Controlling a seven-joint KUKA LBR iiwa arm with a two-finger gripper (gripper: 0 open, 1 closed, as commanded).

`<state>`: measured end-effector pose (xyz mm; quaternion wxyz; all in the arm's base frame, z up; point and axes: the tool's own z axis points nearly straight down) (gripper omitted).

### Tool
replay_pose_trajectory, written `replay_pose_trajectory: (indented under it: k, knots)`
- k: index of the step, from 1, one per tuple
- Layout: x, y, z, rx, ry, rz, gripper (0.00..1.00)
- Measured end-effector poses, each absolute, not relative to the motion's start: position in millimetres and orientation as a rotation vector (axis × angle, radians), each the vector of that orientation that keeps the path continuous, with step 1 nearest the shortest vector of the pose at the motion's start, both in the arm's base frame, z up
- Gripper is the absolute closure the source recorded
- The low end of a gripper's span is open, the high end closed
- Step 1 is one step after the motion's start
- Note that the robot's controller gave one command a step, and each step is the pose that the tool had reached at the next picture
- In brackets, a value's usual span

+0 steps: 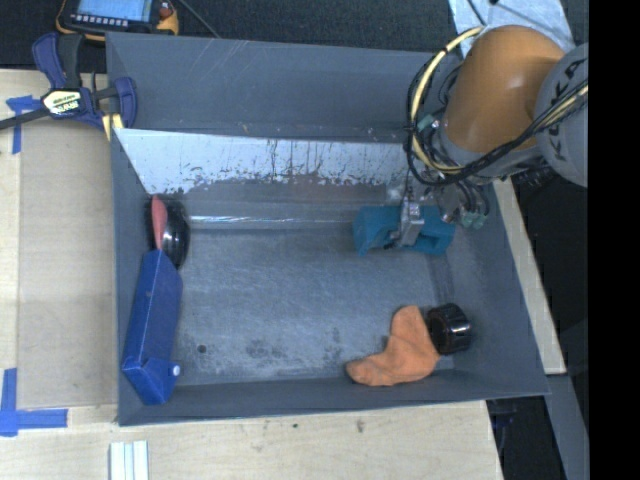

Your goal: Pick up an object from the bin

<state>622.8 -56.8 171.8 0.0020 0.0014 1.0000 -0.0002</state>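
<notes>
Five things lie in the grey bin point(300, 83). The pincer point(408, 232) is down at a teal blocky object point(372, 230) near the back wall, right of centre. Whether it is clenched or released cannot be told. An off-centre hold could let the object tilt and slip when lifted.

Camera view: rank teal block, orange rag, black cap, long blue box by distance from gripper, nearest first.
1. teal block, at the gripper, rear right.
2. orange rag and black cap, front right; too close to call.
3. long blue box, along left wall.
</notes>
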Motion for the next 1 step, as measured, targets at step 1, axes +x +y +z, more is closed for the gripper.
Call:
replay_pose_trajectory:
  k: [1]
  knots:
    - [616.1,-57.0,224.4,-0.012,3.15,0.001,1.0]
